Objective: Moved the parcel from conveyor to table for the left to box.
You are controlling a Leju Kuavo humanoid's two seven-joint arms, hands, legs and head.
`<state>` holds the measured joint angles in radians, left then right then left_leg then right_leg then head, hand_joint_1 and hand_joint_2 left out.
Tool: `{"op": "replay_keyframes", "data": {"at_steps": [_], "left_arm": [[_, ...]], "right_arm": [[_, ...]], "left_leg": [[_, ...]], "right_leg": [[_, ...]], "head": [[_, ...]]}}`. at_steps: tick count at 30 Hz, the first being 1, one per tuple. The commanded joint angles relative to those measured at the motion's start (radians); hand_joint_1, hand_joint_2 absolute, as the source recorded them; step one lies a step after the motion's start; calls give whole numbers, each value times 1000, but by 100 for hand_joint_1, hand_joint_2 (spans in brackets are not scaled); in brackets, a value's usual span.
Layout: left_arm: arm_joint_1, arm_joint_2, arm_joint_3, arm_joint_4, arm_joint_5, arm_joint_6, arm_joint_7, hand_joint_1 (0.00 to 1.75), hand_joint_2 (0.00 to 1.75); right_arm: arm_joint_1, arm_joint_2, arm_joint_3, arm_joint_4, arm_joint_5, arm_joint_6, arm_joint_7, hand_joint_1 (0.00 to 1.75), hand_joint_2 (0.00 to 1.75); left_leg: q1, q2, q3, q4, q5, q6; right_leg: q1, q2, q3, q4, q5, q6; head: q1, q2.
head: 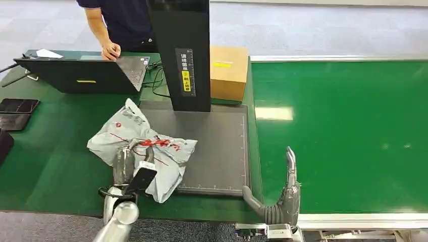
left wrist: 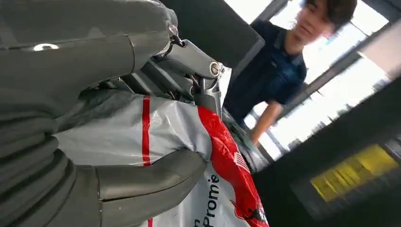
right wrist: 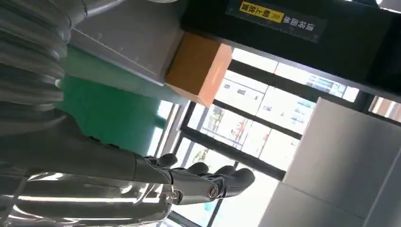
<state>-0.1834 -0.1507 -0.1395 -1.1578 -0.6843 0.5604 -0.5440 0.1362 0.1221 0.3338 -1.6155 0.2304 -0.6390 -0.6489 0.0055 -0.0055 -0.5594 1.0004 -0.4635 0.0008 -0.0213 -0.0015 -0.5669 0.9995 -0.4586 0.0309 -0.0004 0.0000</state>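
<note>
The parcel (head: pixel 132 132) is a crumpled grey plastic mailer with red print. It is held above the green table (head: pixel 50 151), its right part over the grey mat (head: pixel 217 146). My left hand (head: pixel 127 170) grips its middle. In the left wrist view the thumb (left wrist: pixel 146 182) lies under the parcel (left wrist: pixel 179 132) and the fingers (left wrist: pixel 191 61) curl over it. My right hand (head: pixel 283 194) stands open with fingers straight, at the near left edge of the green conveyor belt (head: pixel 353 136), holding nothing. The right wrist view shows the same hand (right wrist: pixel 142 172) with its fingers extended.
A cardboard box (head: pixel 228 73) stands behind a black column (head: pixel 181 50) at the mat's far side. A person (head: pixel 118 22) rests a hand on an open laptop (head: pixel 81 75) at the back left. Dark flat devices (head: pixel 17 107) lie at the table's left edge.
</note>
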Motion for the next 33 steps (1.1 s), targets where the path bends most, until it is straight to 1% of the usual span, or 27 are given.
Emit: {"op": "replay_keyframes", "data": {"at_steps": [1, 2, 3, 6, 9, 11, 13, 17, 21, 23, 24, 26, 28, 29, 30, 31, 32, 33], "left_arm": [[-152, 99, 331, 294, 172, -54, 0, 175, 175], [-172, 108, 370, 340, 210, -76, 3, 175, 175], [-181, 115, 379, 358, 218, -84, 6, 175, 175], [-267, 151, 444, 514, 236, -64, 59, 175, 175], [-324, 174, 488, 605, 258, -58, 74, 175, 175], [-334, 183, 497, 623, 258, -49, 80, 175, 175], [-351, 193, 517, 663, 244, -5, 91, 175, 175], [-353, 197, 526, 672, 244, -1, 92, 175, 175], [-368, 215, 566, 687, 213, 125, 101, 175, 175], [-366, 228, 586, 675, 207, 138, 99, 175, 175], [-357, 218, 694, 625, 102, 138, 103, 175, 175], [-357, 218, 694, 625, 102, 138, 103, 175, 175], [-364, 227, 785, 610, 51, 138, 83, 175, 175], [-364, 227, 785, 610, 51, 138, 83, 175, 175], [-376, 233, 854, 595, 17, 138, 67, 175, 175], [-388, 236, 908, 593, -10, 138, 45, 175, 175], [-397, 240, 939, 588, -22, 138, 32, 175, 175], [-419, 251, 1002, 577, -41, 138, 6, 175, 175]], "right_arm": [[-66, -34, 67, 84, -52, 9, -49, 0, 175], [-75, -35, 71, 92, -59, 12, -49, 0, 175], [-78, -35, 72, 94, -61, 11, -49, 0, 175], [-91, -36, 74, 104, -71, 12, -49, 0, 175], [-99, -38, 74, 114, -78, 15, -49, 0, 175], [-102, -40, 76, 118, -78, 15, -49, 0, 175], [-107, -44, 88, 121, -84, 5, -49, 0, 175], [-109, -45, 93, 123, -86, -1, -49, 0, 175], [-113, -51, 118, 125, -96, -24, -49, 0, 175], [-112, -50, 122, 126, -97, -24, -49, 0, 175], [-111, -47, 124, 129, -96, -16, -49, 0, 175], [-111, -47, 124, 129, -96, -16, -49, 0, 175], [-114, -46, 124, 134, -97, -4, -49, 0, 175], [-114, -46, 124, 134, -97, -4, -49, 0, 175], [-119, -44, 124, 139, -95, 6, -49, 0, 175], [-120, -45, 123, 140, -96, 10, -49, 0, 175], [-121, -44, 123, 142, -95, 12, -49, 0, 175], [-121, -45, 124, 145, -93, 13, -49, 0, 175]], "left_leg": [[1, 4, 4, -3, 1, -1], [1, 4, 4, -3, 1, -1], [1, 4, 3, -2, 1, -1], [2, 2, 3, -3, 2, -1], [2, 2, 2, -2, 2, -2], [2, 2, 2, -2, 2, -2], [1, 2, 2, -1, 1, -1], [2, 2, 3, -2, 1, -2], [1, 2, 2, -2, 1, -2], [2, 3, 2, -2, 1, -2], [2, 4, 3, -2, 1, -2], [2, 4, 2, 0, 0, -2], [2, 3, 2, -1, 1, -2], [2, 3, 1, -1, 1, -2], [3, 5, 2, -1, 1, -2], [2, 3, 0, 0, 1, -2], [3, 4, 1, -1, 1, -3], [3, 4, 0, 1, 1, -3]], "right_leg": [[1, 4, 2, -2, 2, -3], [1, 4, 1, -1, 2, -3], [1, 4, 1, -1, 2, -2], [2, 2, 1, -2, 2, -3], [2, 1, 1, -2, 2, -3], [2, 1, 1, -1, 2, -3], [1, 2, 1, 0, 1, -2], [2, 2, 1, -1, 1, -3], [2, 2, 1, 0, 1, -3], [2, 3, 1, 0, 2, -3], [2, 4, 1, -1, 2, -4], [2, 4, 0, 1, 1, -3], [3, 3, 0, 0, 1, -4], [3, 2, 0, 1, 1, -3], [3, 4, -1, 0, 2, -4], [2, 3, -2, 2, 1, -3], [3, 4, -1, 1, 2, -4], [3, 4, -2, 2, 1, -3]], "head": [[0, 0], [0, 0], [0, 0], [0, 0], [0, 0], [0, 0], [0, 0], [0, 0], [0, 0], [0, 0], [0, 0], [0, 0], [0, 0], [0, 0], [0, 0], [0, 0], [0, 0], [0, 0]]}}
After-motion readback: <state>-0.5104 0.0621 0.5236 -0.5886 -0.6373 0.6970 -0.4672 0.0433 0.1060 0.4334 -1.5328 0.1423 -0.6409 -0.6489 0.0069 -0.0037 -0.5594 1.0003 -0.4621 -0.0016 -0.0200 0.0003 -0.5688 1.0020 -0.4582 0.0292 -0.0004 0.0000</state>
